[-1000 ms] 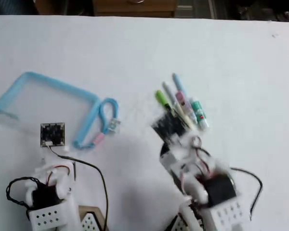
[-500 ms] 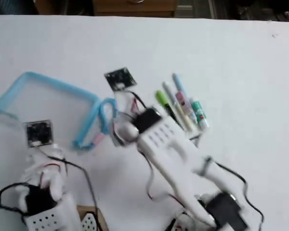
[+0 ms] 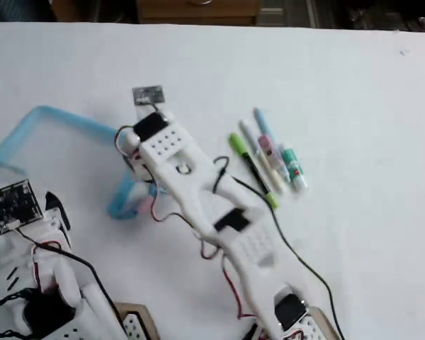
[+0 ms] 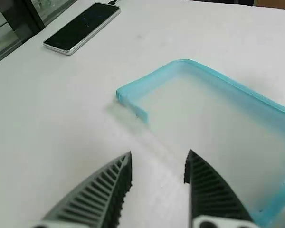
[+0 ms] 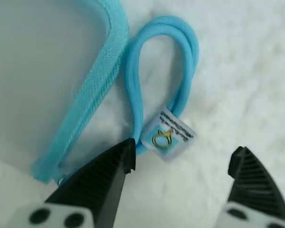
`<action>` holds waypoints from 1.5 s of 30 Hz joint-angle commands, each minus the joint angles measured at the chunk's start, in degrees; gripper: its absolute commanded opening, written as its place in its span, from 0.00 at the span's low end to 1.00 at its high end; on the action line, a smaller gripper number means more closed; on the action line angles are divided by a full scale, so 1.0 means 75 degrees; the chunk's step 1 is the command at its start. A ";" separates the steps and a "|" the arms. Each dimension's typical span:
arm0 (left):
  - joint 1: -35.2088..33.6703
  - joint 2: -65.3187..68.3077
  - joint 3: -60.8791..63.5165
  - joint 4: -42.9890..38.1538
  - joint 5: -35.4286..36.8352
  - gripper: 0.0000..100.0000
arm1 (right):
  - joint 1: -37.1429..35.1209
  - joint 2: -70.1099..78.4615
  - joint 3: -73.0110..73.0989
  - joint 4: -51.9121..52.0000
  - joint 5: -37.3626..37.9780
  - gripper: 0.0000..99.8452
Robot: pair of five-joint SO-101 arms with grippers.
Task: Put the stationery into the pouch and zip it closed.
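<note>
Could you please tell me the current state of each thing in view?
pouch: flat on the table, looks empty.
stationery: loose on the table, outside the pouch.
left pincer: open, empty.
right pincer: open, empty, over the pouch's loop.
phone: screen dark.

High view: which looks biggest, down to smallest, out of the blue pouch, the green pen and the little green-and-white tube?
1. Blue pouch, clearly the largest.
2. Green pen, long and thin.
3. Green-and-white tube, the shortest of the three.
</note>
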 commanded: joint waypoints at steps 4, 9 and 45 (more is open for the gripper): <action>-0.0018 0.0604 -0.0645 0.0551 0.0539 0.20 | 0.0053 0.2526 -0.3470 0.0838 -0.0082 0.32; 0.0170 0.3100 -0.2157 0.0610 0.0961 0.19 | 0.0041 0.3675 -0.5169 0.1272 -0.0059 0.20; 0.2585 0.8363 -0.1536 -0.2989 -0.0656 0.20 | 0.1459 0.4284 -0.6423 0.1014 -0.0059 0.02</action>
